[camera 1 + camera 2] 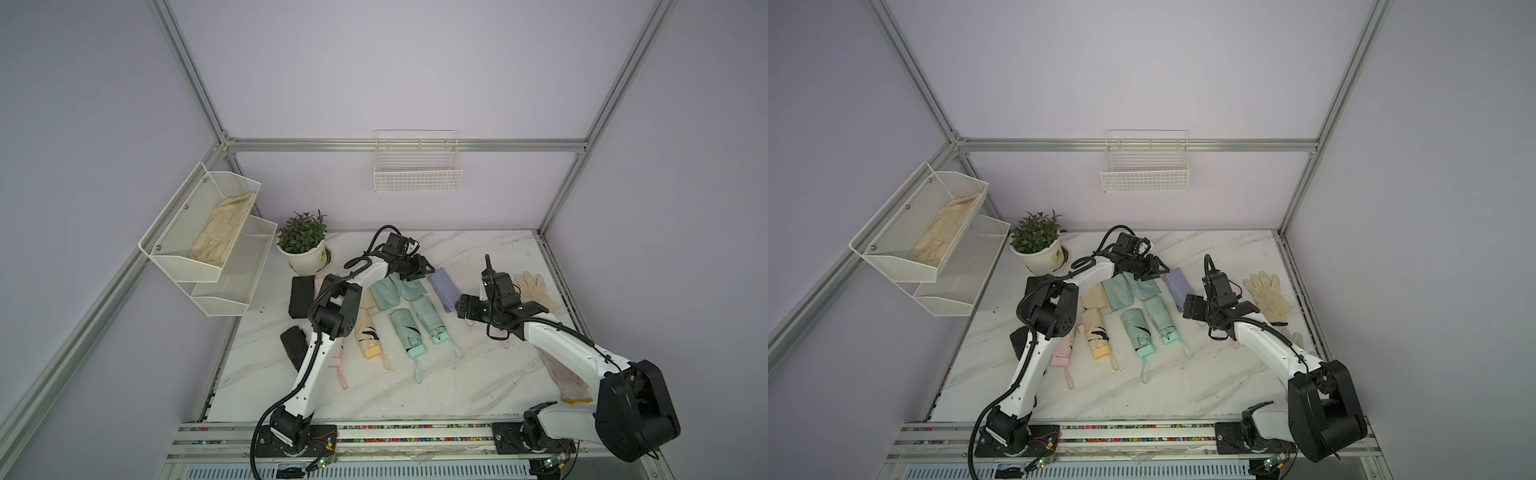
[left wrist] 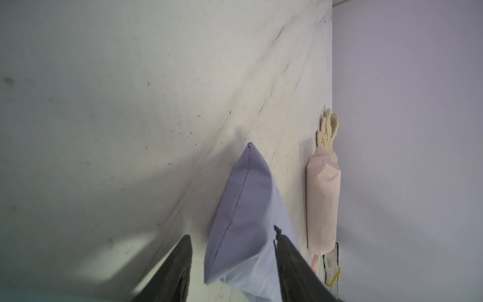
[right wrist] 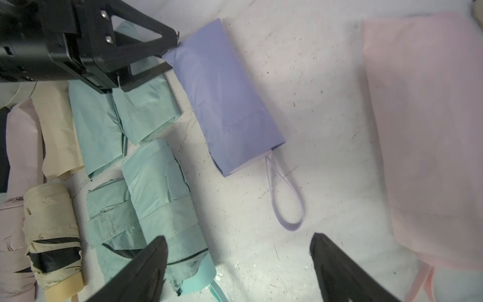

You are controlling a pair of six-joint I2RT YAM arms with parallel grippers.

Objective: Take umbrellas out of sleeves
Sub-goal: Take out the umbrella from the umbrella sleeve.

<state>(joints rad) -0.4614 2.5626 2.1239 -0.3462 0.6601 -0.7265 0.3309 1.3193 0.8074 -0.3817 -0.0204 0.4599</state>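
A lilac sleeve lies bulging on the marble table, with a lilac wrist loop trailing from its near mouth. My left gripper is open, its jaws straddling the sleeve's far closed end; one finger touches the fabric and the other stands off it. My right gripper hovers open and empty just short of the loop. A filled pink sleeve lies beside it. Two mint umbrellas, a yellow one and a pink one lie bare.
Flat mint sleeves and a black sleeve lie at the back left, and a black umbrella sits at the left edge. Cream gloves rest at the right edge. A potted plant, mesh shelves and a wire basket line the walls.
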